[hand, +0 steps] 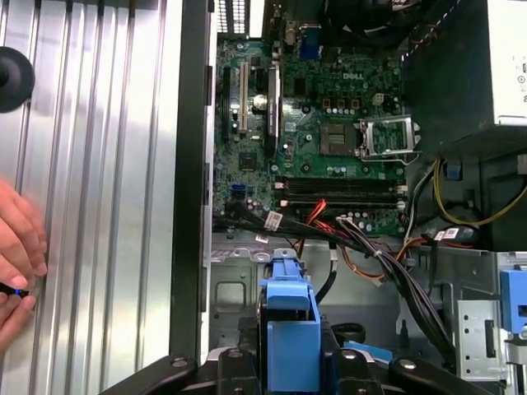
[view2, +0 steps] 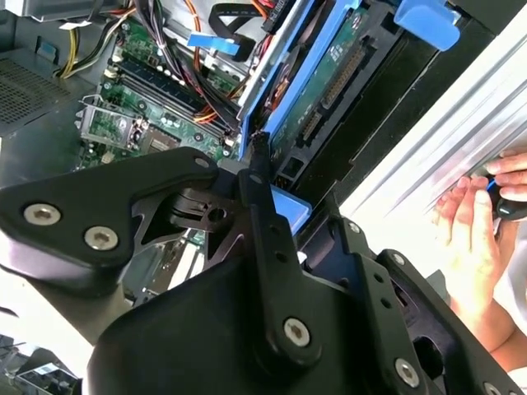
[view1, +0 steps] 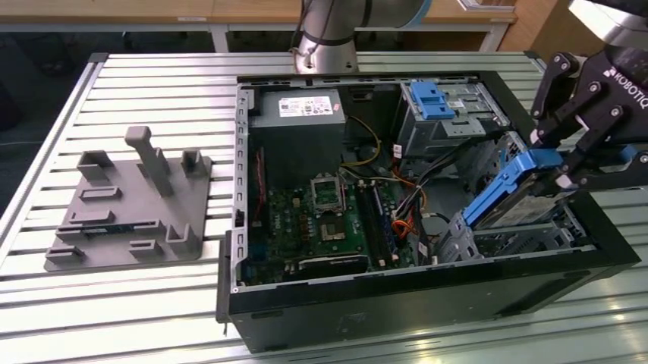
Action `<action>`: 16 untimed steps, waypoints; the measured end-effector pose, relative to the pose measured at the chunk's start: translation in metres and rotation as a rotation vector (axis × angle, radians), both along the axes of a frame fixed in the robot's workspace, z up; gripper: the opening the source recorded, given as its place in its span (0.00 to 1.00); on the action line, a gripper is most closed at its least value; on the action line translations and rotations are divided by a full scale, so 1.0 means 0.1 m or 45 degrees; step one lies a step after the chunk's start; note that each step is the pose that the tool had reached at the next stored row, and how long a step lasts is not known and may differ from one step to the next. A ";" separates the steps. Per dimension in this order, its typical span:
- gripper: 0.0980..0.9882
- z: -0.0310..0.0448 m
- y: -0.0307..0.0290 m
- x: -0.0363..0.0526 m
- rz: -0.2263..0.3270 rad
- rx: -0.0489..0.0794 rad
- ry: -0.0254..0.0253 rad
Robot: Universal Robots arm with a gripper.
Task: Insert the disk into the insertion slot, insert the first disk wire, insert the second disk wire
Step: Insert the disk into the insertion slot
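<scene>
Your gripper (view1: pixel 555 173) is clamped on the disk (view1: pixel 511 196), jaws closed on the blue handle end. You get the same grip in the first wrist view: blue handle pinched in the middle, black linkage on either side. The disk is tilted, handle end up, other end down at the open top of the drive cage (view1: pixel 511 243). It isn't lying flat in the cage, and I can't tell how deep the low end sits. The cage is in the corner of the case (view1: pixel 405 307) nearest the exterior camera, on the exterior view's right.

Just beside the cage, a bundle of black and orange cables (hand: pixel 362 239) runs across to the board (view1: pixel 324 220), which lies flat on the case floor. Beyond the cage stands the taller bay (view1: pixel 445 114) with the blue latch (view1: pixel 430 98), apart from the disk. The power supply (view1: pixel 299 110) sits at the far wall, on the exterior view's left of that bay.

Outside the case, a person's hand (hand: pixel 16 255) is over the table (view1: pixel 121 303) slats, near the case wall, holding a small dark item. On the exterior view's left, a grey fixture (view1: pixel 132 205) stands on the table, well apart from the case. The arm base (view1: pixel 324 38) is at the table's far edge, behind the case.
</scene>
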State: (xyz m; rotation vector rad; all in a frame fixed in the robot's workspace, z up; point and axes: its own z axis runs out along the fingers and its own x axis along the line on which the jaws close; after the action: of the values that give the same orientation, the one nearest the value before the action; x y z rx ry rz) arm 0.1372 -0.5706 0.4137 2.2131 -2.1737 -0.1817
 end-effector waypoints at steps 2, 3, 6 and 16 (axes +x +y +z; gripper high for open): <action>0.30 -0.036 -0.005 0.000 0.000 0.000 0.0000; 0.30 -0.054 -0.008 0.000 0.000 0.001 0.0000; 0.30 -0.106 -0.016 0.001 -0.001 0.002 0.0000; 0.44 -0.132 -0.030 0.007 -0.001 0.002 0.0000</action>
State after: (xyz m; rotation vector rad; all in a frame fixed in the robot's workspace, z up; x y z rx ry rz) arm 0.1379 -0.5737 0.4005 2.2131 -2.1749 -0.1832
